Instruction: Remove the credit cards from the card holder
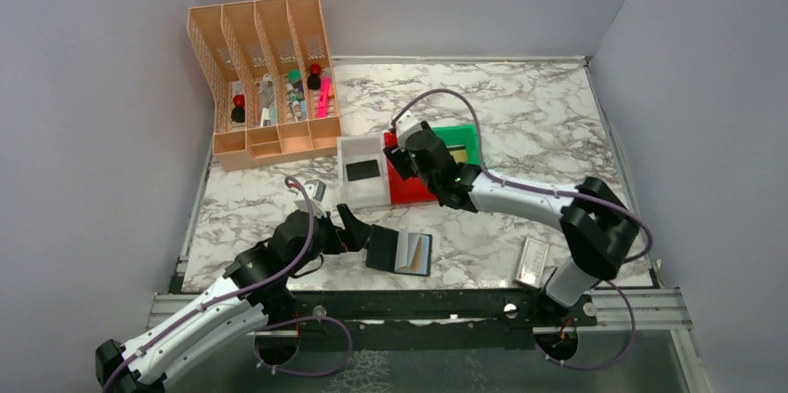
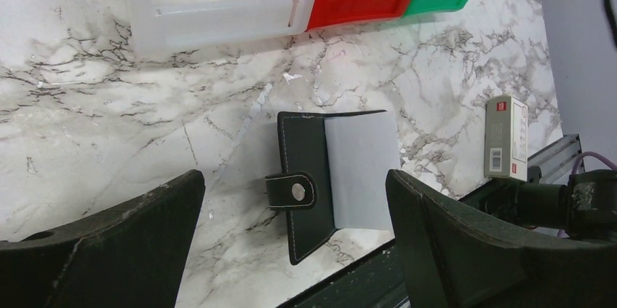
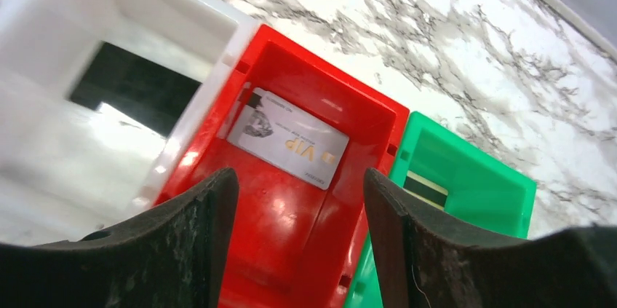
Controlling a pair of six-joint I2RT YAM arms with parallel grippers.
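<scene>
Hung right gripper (image 3: 298,177), jaws apart, over grey card (image 3: 287,137) in red tray (image 3: 284,235). Hung left gripper (image 2: 295,184), apart too, over card holder (image 2: 302,144); likely needed its gold card (image 1: 420,253) pinched out.

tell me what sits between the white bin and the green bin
The red bin, set side by side with both, with a whitish VIP card lying flat on its floor. The right wrist view shows it plainly.

The grey card (image 3: 287,137) lying in the red tray (image 3: 276,250) says "VIP" in gold letters. The small white box (image 2: 506,137) near the table's near right corner has a red mark and a barcode, too tiny to read.
</scene>
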